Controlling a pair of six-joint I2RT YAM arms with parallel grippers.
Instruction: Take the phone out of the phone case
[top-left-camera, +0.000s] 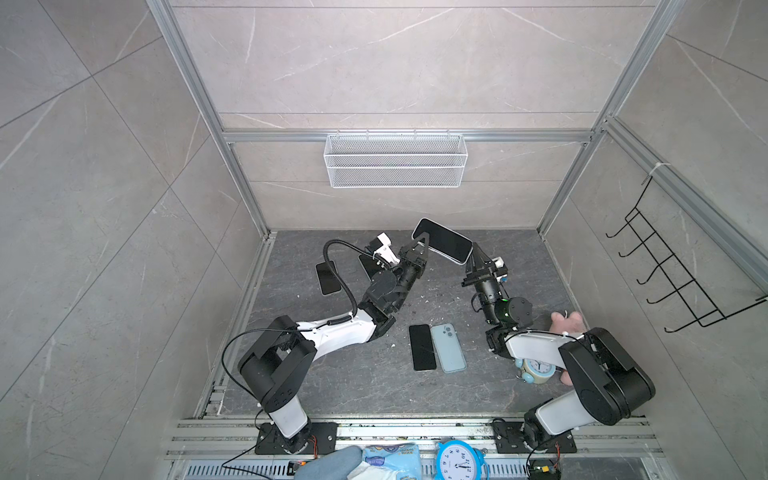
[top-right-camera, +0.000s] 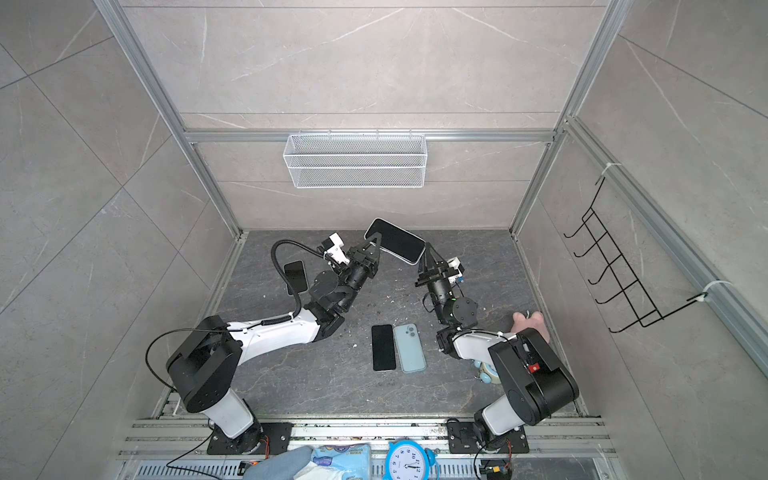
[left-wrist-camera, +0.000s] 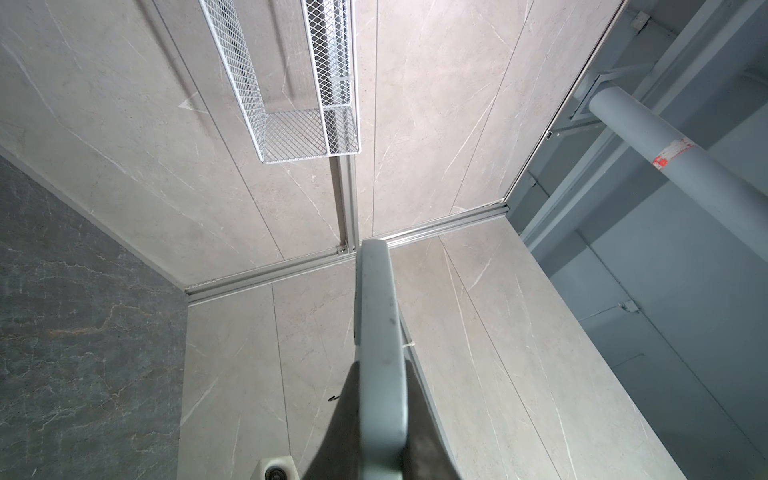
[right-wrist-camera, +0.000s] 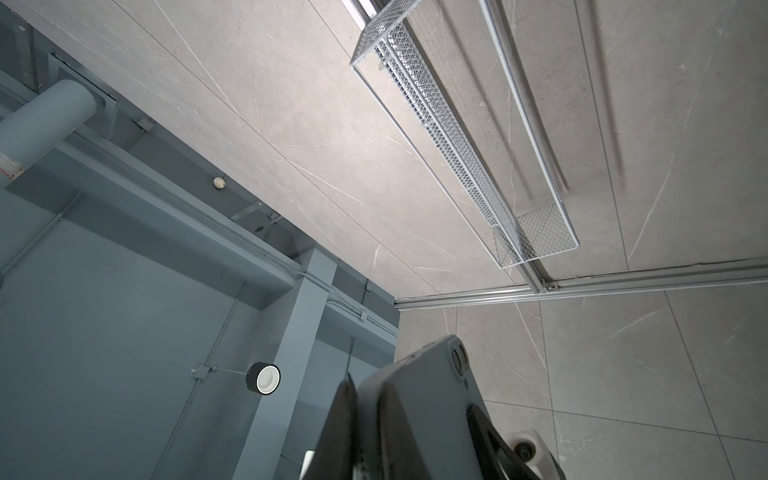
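Though neither claw has parted the two, the phone (top-left-camera: 442, 240) sits in its phone case (top-left-camera: 460, 261), aloft over the desk (top-left-camera: 374, 386) with the screen up.

Top views: The left claw (top-left-camera: 423, 244) is clamped on the far-left end and the right claw (top-left-camera: 474, 252) on the near-right end. The long axis runs straight from claw to claw, slanting away toward the left, and neither arm is nearer than the other. A black handset (top-left-camera: 422, 347) and a pale-blue handset (top-left-camera: 448, 348) lie side by side on the desk, well apart from the work.

Left wrist: The phone case (left-wrist-camera: 380, 332) shows edge-on as a pale rim. The dark fingers (left-wrist-camera: 345, 419) are pinched tight on both faces, with no gap visible.

Right wrist: The back of the phone case (right-wrist-camera: 415, 399) shows, with the camera cutout (right-wrist-camera: 459, 359) toward the free corner. The fingers (right-wrist-camera: 336, 428) are closed across screen and back together.

Judgement: Each grip squeezes phone and case as one, so pulling along the axis likely frees nothing. One claw probably needs to shift to the rim or push through the cutout. The case corner nearest the right claw looks the likeliest place to start.
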